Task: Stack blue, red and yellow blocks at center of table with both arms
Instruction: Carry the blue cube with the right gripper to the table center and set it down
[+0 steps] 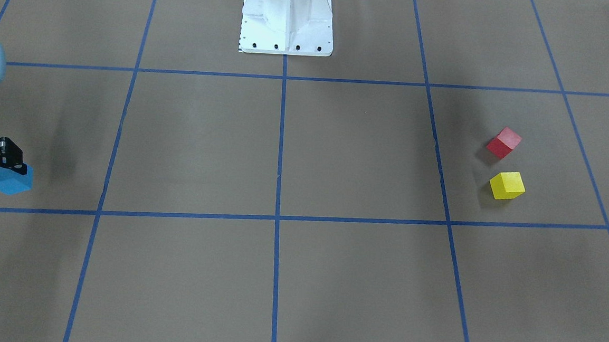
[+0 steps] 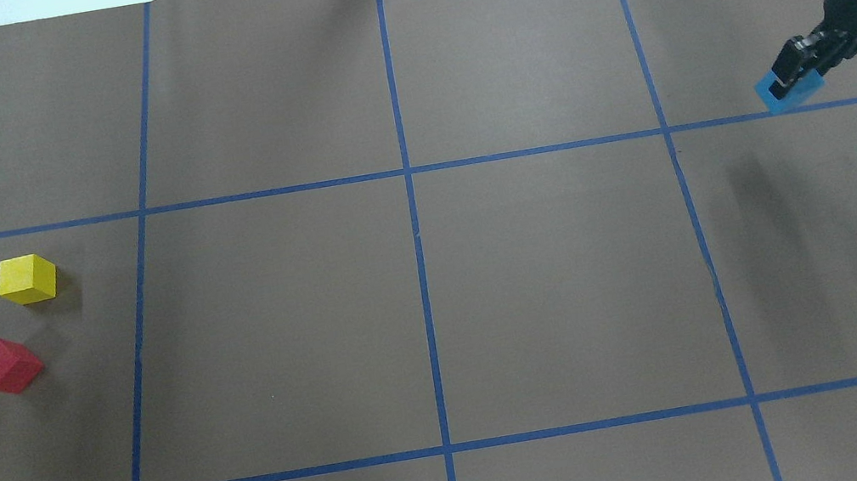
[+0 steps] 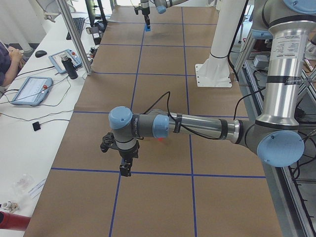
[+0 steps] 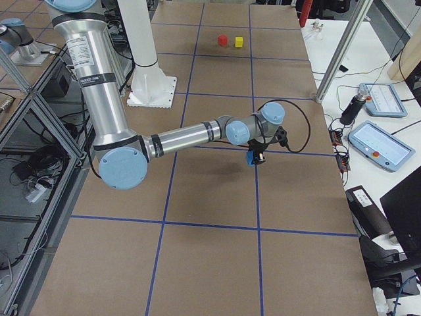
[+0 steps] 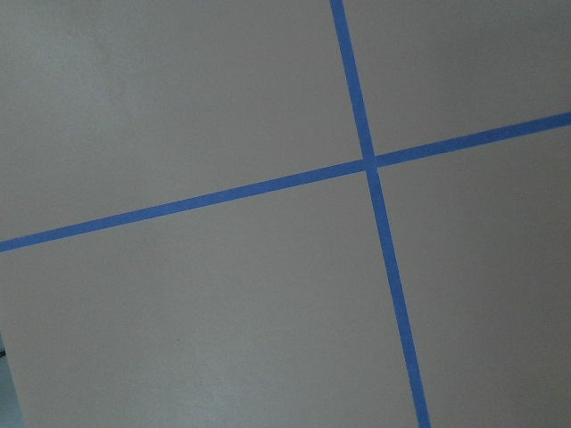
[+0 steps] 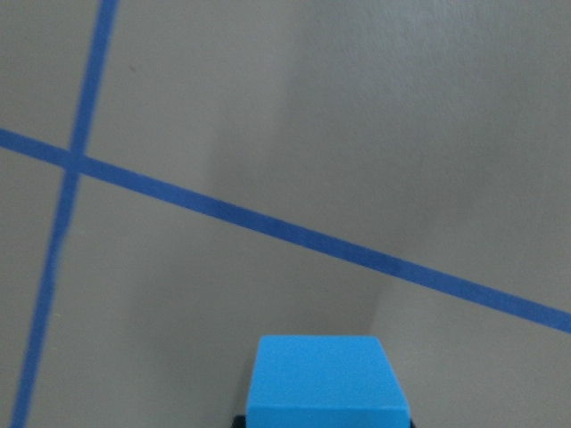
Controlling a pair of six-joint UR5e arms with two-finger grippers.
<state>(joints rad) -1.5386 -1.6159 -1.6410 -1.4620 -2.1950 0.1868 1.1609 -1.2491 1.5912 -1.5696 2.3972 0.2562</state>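
Note:
My right gripper (image 2: 794, 75) is shut on the blue block (image 2: 787, 91) and holds it above the table at the far right, its shadow on the paper below. The block also shows in the front-facing view (image 1: 10, 179) and the right wrist view (image 6: 326, 383). The red block (image 2: 6, 365) and the yellow block (image 2: 27, 279) sit side by side, apart, on the table's left. My left gripper (image 3: 126, 170) shows only in the exterior left view, pointing down over the paper near those blocks; I cannot tell if it is open or shut.
The brown paper table (image 2: 421, 302) carries a grid of blue tape lines. The white robot base (image 1: 287, 19) stands at the near middle edge. A side table with tablets (image 4: 381, 145) and a metal post (image 4: 342, 52) runs along the far side.

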